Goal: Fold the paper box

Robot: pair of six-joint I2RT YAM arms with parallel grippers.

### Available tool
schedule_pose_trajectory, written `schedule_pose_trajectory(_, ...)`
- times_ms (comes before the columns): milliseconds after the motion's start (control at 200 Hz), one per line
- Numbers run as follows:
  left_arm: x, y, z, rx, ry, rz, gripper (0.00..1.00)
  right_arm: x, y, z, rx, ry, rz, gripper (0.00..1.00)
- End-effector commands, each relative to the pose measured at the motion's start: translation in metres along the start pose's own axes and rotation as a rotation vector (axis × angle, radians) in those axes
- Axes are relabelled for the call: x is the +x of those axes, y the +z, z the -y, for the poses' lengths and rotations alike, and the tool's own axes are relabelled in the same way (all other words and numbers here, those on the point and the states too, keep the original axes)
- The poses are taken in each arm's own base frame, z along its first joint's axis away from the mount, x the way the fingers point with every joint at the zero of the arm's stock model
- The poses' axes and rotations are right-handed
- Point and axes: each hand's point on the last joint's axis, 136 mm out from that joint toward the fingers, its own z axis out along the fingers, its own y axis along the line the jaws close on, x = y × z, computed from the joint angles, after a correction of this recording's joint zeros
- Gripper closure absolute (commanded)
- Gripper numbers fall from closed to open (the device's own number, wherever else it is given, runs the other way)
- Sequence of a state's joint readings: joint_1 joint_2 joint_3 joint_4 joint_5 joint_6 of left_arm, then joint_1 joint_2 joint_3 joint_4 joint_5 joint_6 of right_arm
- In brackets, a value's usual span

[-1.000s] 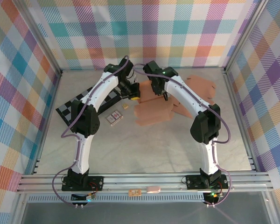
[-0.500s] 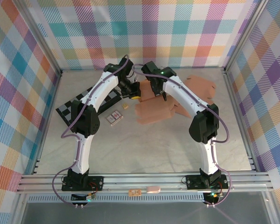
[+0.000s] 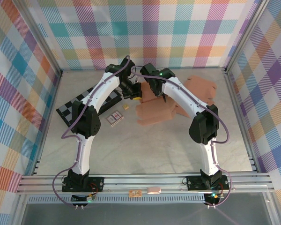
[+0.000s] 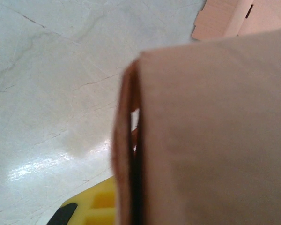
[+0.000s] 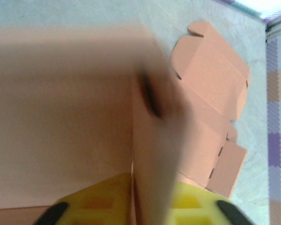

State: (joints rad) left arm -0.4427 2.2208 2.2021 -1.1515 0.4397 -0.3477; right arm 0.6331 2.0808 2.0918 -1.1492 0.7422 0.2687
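I see a black-and-white checkered mat on the marble table, with a small card packet near it.

links: my left arm and right arm have white shells
joints: black housings
cables: purple, looped along each arm
fingers: yellow, with black patches outboard of the jaws

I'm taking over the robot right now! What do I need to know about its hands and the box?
Left hand: shut, pinching a doubled edge of the paper box.
Right hand: a finger on either side of a box wall; its view is blurred, so open or shut is unclear.
Box: far middle of the table, between both hands; spare flat blanks lie to its right.
Done: partly folded, it seems.
Left: fold the remaining panels and close it.
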Motion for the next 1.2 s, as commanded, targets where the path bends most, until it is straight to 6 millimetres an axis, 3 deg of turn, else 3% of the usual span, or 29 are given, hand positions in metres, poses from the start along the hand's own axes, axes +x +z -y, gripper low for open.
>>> schedule_pose_trajectory(0,0.008,-0.023,0.014,0.019,0.019,0.016,1.0,-0.012,-0.01,0.007,-0.024,0.035,0.046,0.7)
schedule_pose_trajectory(190,0.007,-0.021,0.014,0.023,0.016,0.017,1.0,-0.019,-0.011,0.005,-0.04,0.036,0.057,0.67)
schedule_pose_trajectory(345,0.007,-0.019,0.013,0.021,0.012,0.015,1.0,-0.012,-0.003,0.0,-0.031,0.03,0.023,0.78)
schedule_pose_trajectory(515,0.006,-0.017,0.009,0.011,0.0,0.029,1.0,-0.004,-0.001,0.001,-0.027,0.049,0.009,1.0)
schedule_pose_trajectory(650,0.006,-0.012,0.008,0.03,-0.021,0.056,1.0,0.004,-0.001,0.003,-0.025,0.064,0.001,1.0)
schedule_pose_trajectory(1050,0.014,0.018,0.0,0.117,-0.046,0.128,0.72,0.037,-0.01,-0.007,-0.126,0.094,-0.054,1.0)
schedule_pose_trajectory(1195,0.011,0.019,-0.004,0.125,-0.026,0.187,0.63,0.042,-0.015,-0.006,-0.14,0.108,-0.07,1.0)
